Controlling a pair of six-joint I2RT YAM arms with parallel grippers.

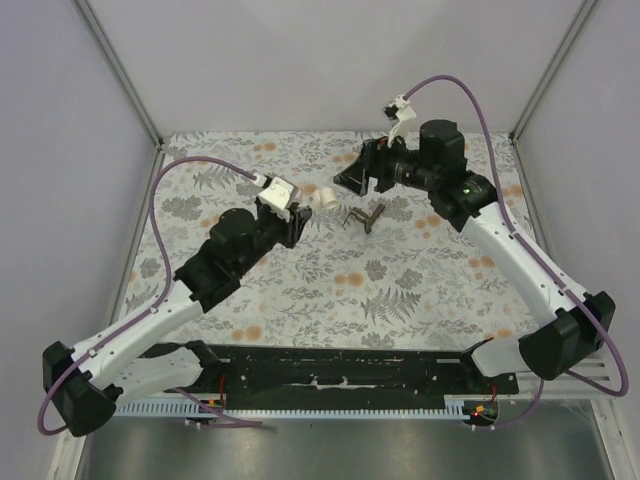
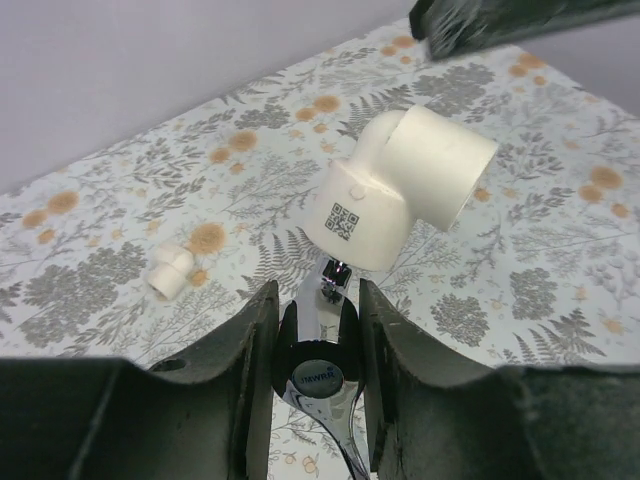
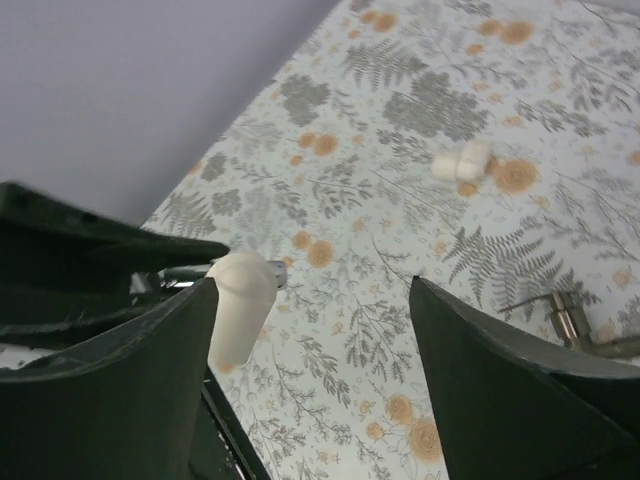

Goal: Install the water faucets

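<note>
Left gripper (image 2: 317, 300) clamping water faucet (image 2: 318, 372), white elbow (image 2: 390, 195) riding its tip, mid-frame; right gripper (image 3: 312, 290) gaping empty. Elbow maybe loose, risking dropping.

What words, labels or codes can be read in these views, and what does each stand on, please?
QR code, no letters beside it: on the white elbow fitting.
Small blue lettering on the cap of the chrome faucet held in the left gripper: too blurred to read.
Top and right wrist views: no readable text.
</note>
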